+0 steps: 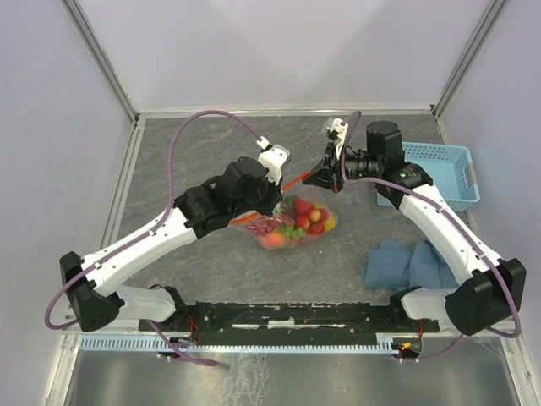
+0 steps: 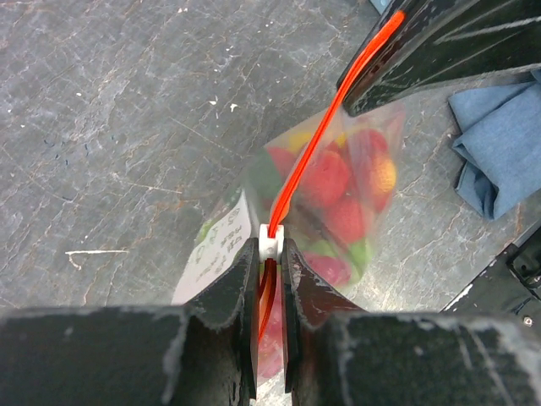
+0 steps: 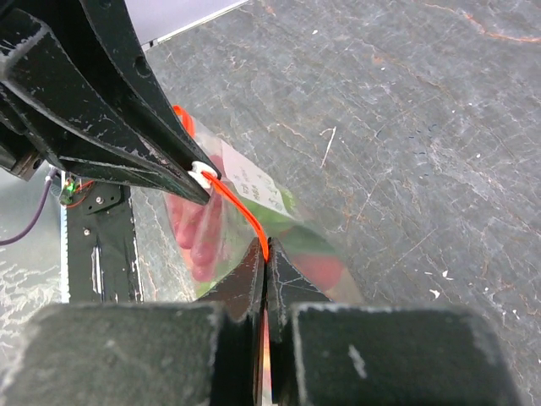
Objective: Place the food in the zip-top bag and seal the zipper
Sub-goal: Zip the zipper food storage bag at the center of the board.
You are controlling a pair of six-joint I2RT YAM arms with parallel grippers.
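So all the food (image 1: 297,218) looks to be inside the zip-top bag (image 1: 292,227) already. Strawberries, grapes and something yellow show through the plastic, and I can't spot any loose fruit on the table (image 1: 211,271). The bag sits mid-table between the two arms, with the blue cloth (image 1: 406,262) and the mesh basket (image 1: 439,173) off on the right side.

The left hand (image 2: 270,254) is clenched on the zipper (image 2: 317,144) right at the white slider (image 2: 271,243), which pokes out between its fingertips. The right hand (image 3: 266,262) is pinched tight on the far end of the same red-orange strip, so the strip runs taut between them. I can't tell how much of the mouth is actually sealed.

What worries me from here:
- The right hand only has a thin pinch on a slick strip. Pull the slider toward it and the strip could slide out, and then the bag just follows the slider.
- The slider could pop out of the left fingertips, leaving the hand dragging along the strip and sealing nothing.
- The fruit sits low, well below the strip, but a berry bulging into the track would likely stall the slider.
- Too much tension could tear the plastic at either grip.
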